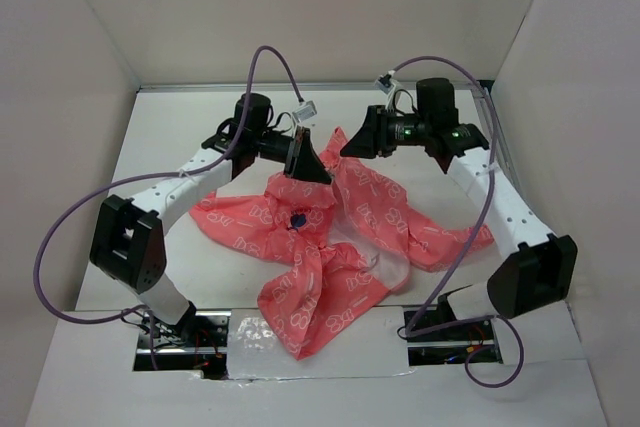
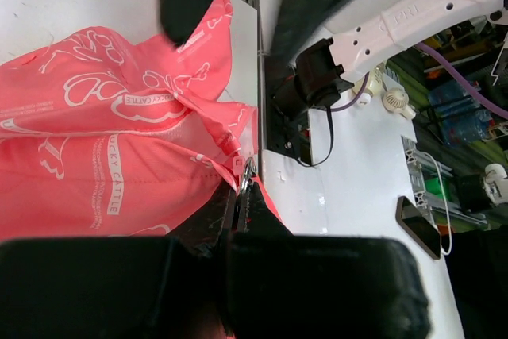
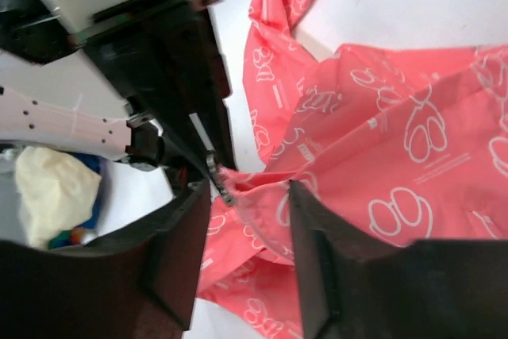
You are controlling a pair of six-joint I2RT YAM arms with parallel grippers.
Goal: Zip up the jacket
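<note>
Because a zip slides best on a tight track, the left gripper (image 1: 308,169) is pinched closed on the jacket (image 1: 320,277) right by the zip pull (image 2: 247,174), lifting it off the table (image 1: 150,147) (like a little tent). The right gripper (image 3: 250,196) hovers just beside, jaws partly apart around the pink edge, squeezing nothing. The jacket lies mid-table, its long way running from far edge (neck, I think) to near edge, sleeves left and right.
</note>
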